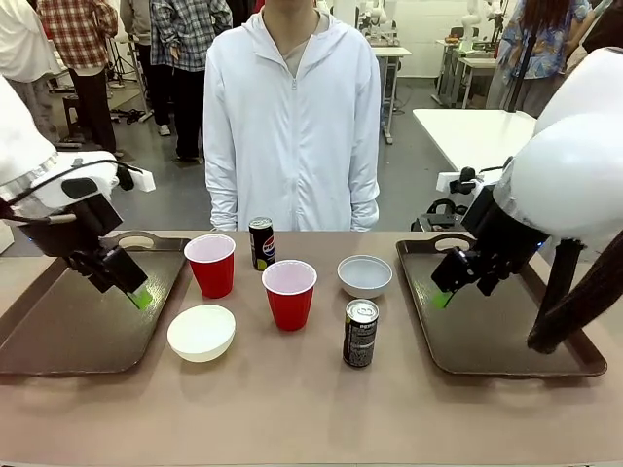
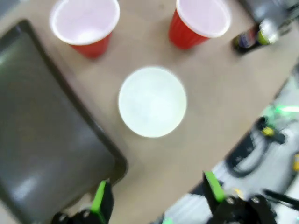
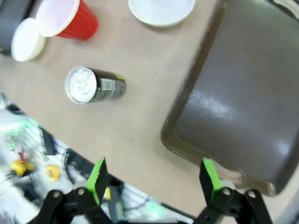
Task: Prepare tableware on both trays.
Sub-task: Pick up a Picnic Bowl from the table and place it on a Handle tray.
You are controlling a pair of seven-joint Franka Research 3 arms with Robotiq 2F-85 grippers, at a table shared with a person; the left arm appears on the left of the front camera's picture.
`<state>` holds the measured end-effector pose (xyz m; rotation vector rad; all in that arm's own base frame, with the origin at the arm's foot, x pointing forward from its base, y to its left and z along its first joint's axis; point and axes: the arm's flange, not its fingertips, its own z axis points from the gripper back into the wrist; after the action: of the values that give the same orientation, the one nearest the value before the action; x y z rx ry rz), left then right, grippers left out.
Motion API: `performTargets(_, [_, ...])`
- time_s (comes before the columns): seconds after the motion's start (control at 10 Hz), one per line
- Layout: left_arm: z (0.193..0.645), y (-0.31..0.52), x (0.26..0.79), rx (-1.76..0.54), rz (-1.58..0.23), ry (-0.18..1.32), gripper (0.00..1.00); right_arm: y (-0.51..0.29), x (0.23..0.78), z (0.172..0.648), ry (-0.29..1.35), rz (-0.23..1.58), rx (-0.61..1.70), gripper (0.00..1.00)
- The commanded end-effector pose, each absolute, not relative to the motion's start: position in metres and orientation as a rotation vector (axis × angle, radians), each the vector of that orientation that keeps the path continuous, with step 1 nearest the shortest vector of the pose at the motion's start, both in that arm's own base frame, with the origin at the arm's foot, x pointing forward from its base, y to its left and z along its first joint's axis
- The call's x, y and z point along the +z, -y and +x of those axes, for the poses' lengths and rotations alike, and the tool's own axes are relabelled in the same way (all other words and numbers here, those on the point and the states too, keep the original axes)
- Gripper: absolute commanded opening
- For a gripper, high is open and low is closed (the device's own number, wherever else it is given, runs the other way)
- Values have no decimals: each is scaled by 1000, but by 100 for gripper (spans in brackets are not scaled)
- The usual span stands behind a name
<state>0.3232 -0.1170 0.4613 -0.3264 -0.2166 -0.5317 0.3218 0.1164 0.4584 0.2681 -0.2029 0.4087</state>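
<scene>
The left gripper (image 1: 136, 295) hangs with its jaws spread and nothing between them, well above the left tray (image 1: 58, 336). The right gripper (image 1: 446, 295) is likewise released and empty over the right tray (image 1: 506, 341).

In the front view both trays are bare, so the task looks hardly begun. All six pieces stand on the table (image 1: 292, 409) between the trays. The far red cup (image 1: 211, 265) is just beside the left tray's inner rim, with the far can (image 1: 261, 243) behind it. The near red cup (image 1: 289, 294) stands in the middle and the cream bowl (image 1: 201, 333) nearer the robot. The grey-white bowl (image 1: 365, 275) and the near can (image 1: 360, 333) stand toward the right tray. Presumably each tray wants one cup, one bowl and one can, and none is placed yet. A person (image 1: 292, 117) stands at the far side, hands hidden below the table's edge.

In the left wrist view, the parted green fingers (image 2: 100, 198) frame the cream bowl (image 2: 152, 101), which sits on the table near the tray's corner, not in it. Both cups are cut off at the top. The near can (image 2: 254, 37) is too blurred for its print to be read.

In the right wrist view, the fingers (image 3: 209, 175) stand apart, one over the right tray's corner. The near can (image 3: 93, 85) is off the tray, apart from its rim. The near red cup (image 3: 65, 18) and the grey-white bowl (image 3: 161, 9) are clipped by the upper edge.
</scene>
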Motion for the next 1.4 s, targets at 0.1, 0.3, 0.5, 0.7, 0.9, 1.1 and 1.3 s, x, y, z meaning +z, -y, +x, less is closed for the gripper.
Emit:
performTargets(0.1, [330,17,452,-299,-919,280,100,-12,465,334,206,858,274,100])
performTargets(0.3, [308,-31,450,-186,-1051,350,100,45,451,321,240,1091,164,100])
performTargets(0.5, [285,-63,452,-64,-1122,327,100,81,442,300,230,1224,88,100])
performTargets(0.7, [285,-60,448,-28,-1125,286,100,97,438,299,200,1236,25,100])
performTargets(0.9, [285,-49,445,-37,-1104,251,100,98,435,304,168,1210,6,100])
performTargets(1.1, [304,-77,456,-41,-1117,269,100,103,430,295,169,1225,-11,100])
performTargets(1.3, [304,-77,456,-41,-1117,269,100,103,430,295,169,1225,-11,100])
